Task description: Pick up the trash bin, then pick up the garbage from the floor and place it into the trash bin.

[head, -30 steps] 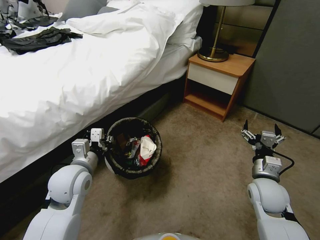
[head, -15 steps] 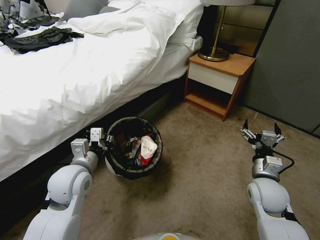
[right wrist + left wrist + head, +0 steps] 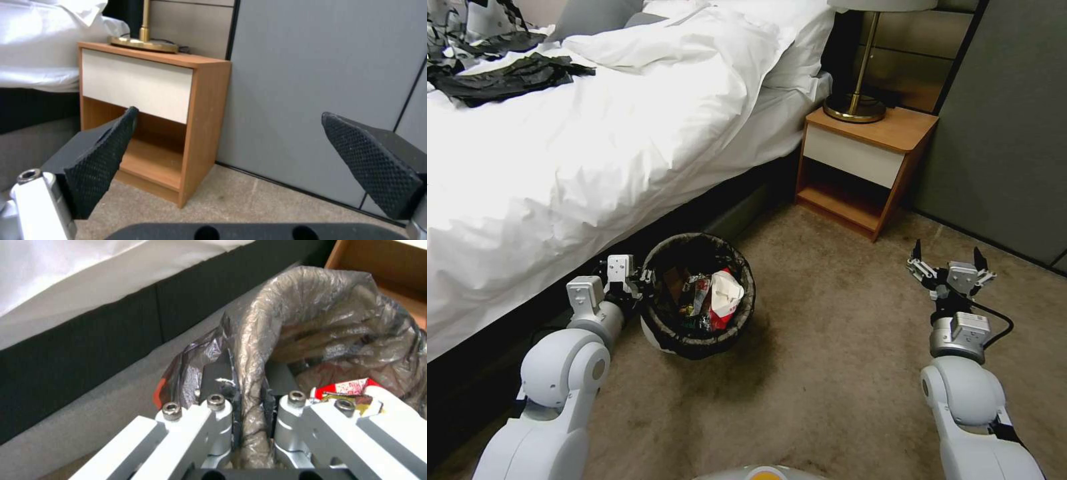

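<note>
The trash bin (image 3: 657,333), round and white with a dark bag liner over its rim, is at the side of the bed, tilted a little. Inside lies garbage (image 3: 720,300): a red-and-white packet and shiny wrappers. My left gripper (image 3: 644,283) is shut on the bin's near-left rim; the left wrist view shows the liner-covered rim (image 3: 249,373) pinched between the fingers (image 3: 218,376), with the red-and-white packet (image 3: 347,388) just inside. My right gripper (image 3: 949,263) hovers open over bare carpet to the right, its pads (image 3: 100,163) wide apart and holding nothing.
The white bed (image 3: 560,160) with its dark base runs along the left, close behind the bin. A wooden nightstand (image 3: 860,167) with a brass lamp (image 3: 854,107) stands ahead, and a grey wall panel (image 3: 1007,133) is at right. Brown carpet (image 3: 827,347) lies between the arms.
The bin has barely moved in the left gripper's hold. The right arm has barely moved.
</note>
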Motion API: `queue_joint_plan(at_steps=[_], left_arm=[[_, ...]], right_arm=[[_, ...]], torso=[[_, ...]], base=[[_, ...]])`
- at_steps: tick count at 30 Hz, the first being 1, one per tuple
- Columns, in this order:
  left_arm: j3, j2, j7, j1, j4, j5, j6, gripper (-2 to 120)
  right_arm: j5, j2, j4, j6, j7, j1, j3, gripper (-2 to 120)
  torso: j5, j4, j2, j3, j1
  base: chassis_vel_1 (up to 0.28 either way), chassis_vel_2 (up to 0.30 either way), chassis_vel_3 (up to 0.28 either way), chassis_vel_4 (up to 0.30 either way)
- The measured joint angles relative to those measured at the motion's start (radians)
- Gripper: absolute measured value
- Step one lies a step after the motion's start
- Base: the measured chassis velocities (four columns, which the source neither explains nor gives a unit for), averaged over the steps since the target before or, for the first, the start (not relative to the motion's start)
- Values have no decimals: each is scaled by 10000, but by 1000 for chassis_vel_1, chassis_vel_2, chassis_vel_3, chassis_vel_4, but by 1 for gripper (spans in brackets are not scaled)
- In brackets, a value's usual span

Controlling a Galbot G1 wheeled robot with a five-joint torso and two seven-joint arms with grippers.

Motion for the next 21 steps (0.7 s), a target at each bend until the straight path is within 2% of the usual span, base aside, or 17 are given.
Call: queue_joint_plan(at_steps=[21], left_arm=[[-40, 61, -35, 3, -69, -74, -12, 5]], right_arm=[[-94, 65, -26, -4, -7, -29, -83, 100]], torso=[[0, 0, 0, 0, 0]], base=[[0, 0, 0, 0]])
